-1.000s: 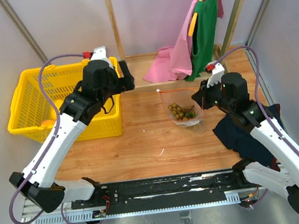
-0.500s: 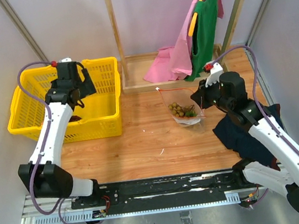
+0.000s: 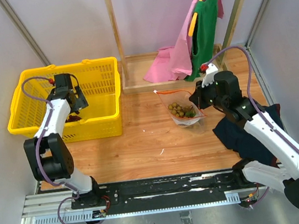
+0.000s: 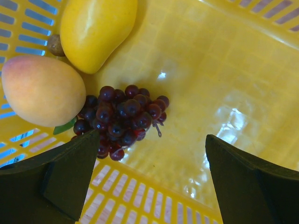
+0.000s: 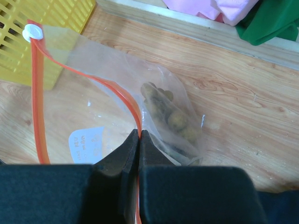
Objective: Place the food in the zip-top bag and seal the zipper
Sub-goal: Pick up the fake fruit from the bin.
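Right end effector [image 5: 139, 134]: pinching the zipper [image 5: 36, 93], jaws pressing together on the strip.
Zip-top bag [image 5: 93, 79]: held up by the right end effector, mouth gaping.
Green grape bunch [image 5: 170, 114]: sitting inside the bag.
Yellow basket [image 5: 42, 18]: standing toward the far left corner.

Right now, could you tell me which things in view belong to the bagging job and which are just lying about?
Job: zip-top bag; zipper; green grape bunch inside the bag; dark purple grape bunch, yellow fruit and orange fruit, all in the basket.
Lying about: yellow basket; green shirt; pink cloth; dark cloth.
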Tool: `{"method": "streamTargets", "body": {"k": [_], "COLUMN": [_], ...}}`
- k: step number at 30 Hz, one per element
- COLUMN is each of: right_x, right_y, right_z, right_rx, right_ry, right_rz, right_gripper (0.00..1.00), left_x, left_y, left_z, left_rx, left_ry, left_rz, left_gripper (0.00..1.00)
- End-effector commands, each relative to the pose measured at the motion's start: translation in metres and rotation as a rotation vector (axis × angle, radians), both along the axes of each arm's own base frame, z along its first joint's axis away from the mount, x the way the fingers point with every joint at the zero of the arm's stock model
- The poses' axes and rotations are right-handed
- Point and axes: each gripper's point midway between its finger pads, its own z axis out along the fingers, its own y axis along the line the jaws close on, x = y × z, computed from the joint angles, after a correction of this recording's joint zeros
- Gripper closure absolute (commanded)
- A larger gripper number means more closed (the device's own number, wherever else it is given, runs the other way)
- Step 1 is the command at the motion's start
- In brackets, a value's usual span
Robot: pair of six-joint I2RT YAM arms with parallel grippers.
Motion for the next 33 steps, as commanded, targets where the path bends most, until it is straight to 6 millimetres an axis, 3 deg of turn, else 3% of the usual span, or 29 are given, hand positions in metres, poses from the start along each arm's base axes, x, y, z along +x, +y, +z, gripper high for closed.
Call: {"method": "streamTargets", "body": {"k": [1,20,25,33], "right_x": [0.000,-0.001,-0.002,-0.003], "right_y": [0.003,0.012,0.011,0.010], "right_z": [-0.006,-0.016,-0.016,-0.013], "right_rx": [0.001,0.023,0.025,0.023], "right_ry": [0.019,0.046,0.039,0.030], "right_rz": [0.004,0.041,0.039,0.039], "right_gripper": [0.99,0.99,0.99,0.99], "left_x": [0.004,0.001,0.002,0.007], "left_y": [0.021,0.056,0.048,0.039], "left_z": [-0.014,-0.091,-0.109,-0.098], "left_rx": [0.016,0.086,0.036,-0.013], "left_ry": [0.008,0.209,0.255,0.219], "left_rz": [0.030,0.094,0.066,0.035], "left_gripper": [0.01,0.04,0.20,0.57]}}
